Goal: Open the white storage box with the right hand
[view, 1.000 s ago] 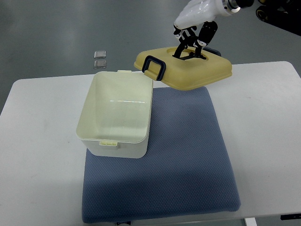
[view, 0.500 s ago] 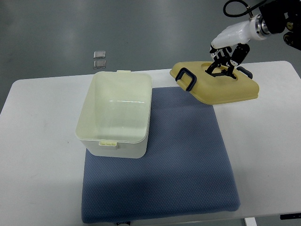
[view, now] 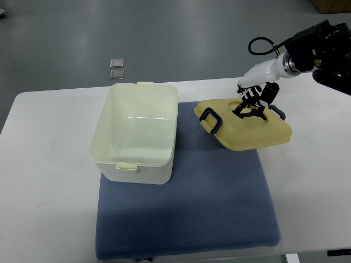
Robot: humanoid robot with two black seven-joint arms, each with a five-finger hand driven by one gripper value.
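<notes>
A: Right hand first. Where is it and what has it got?

B: My right hand (view: 253,102) comes in from the right edge on a white forearm. Fingers (view: 246,107) are curled into the recess on top of the lid (view: 244,125), gripping the bar there. So it is closed on the lid.

A: Lid position?

B: Pale yellow, off the box, tilted. Its near-left part is over the mat (view: 186,189), its right corner over the bare table (view: 52,181). Can't tell if it touches down or hangs just above. One dark latch (view: 211,120) shows at its left end, another (view: 277,112) just right of my hand.

A: Box?

B: White box (view: 136,133) is open, upright, inside empty. It sits left of the lid, apart from it, on the mat's left far corner. Small clip tabs at the middle of its far and near rims.

A: Anything else?

B: Two small grey squares (view: 117,68) on the floor beyond the table's far edge, one behind the other. Left arm doesn't show.
</notes>
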